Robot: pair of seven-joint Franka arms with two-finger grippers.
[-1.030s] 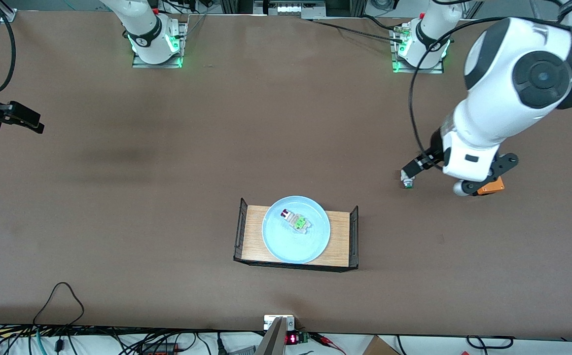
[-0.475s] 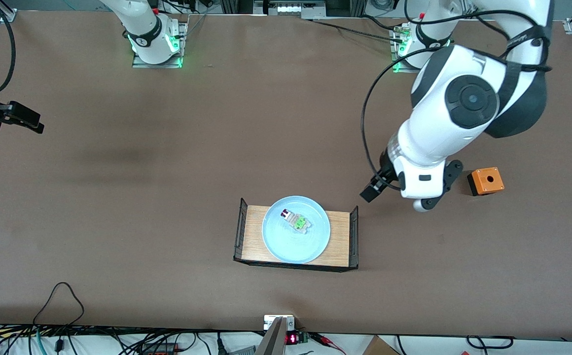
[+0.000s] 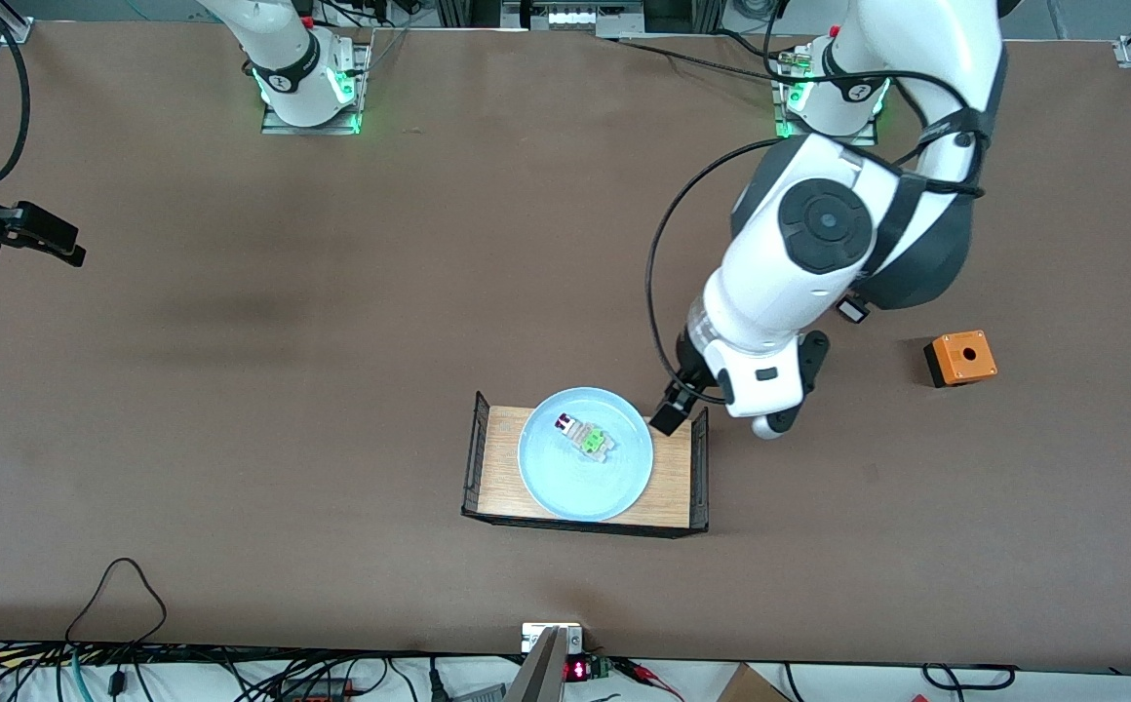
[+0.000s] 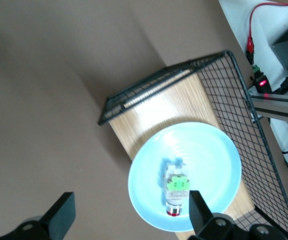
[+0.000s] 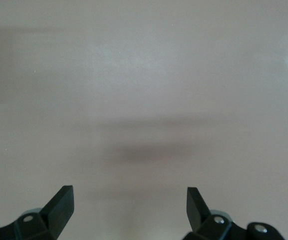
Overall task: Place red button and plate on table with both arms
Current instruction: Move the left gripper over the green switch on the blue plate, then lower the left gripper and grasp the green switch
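Right gripper (image 3: pixel 39 234) waits over bare table (image 3: pixel 331 322) at the right arm's end, fingers spread wide, empty. Plate (image 3: pixel 551 487) sits on wooden tray (image 3: pixel 502 458) mid-table; red button (image 3: pixel 580 434) lies in the plate. Left gripper (image 3: pixel 671 417) hangs over the tray's wire end, just beside the plate rim, fingers wide apart, empty. Orange box (image 3: pixel 960 357) sits toward the left arm's end.
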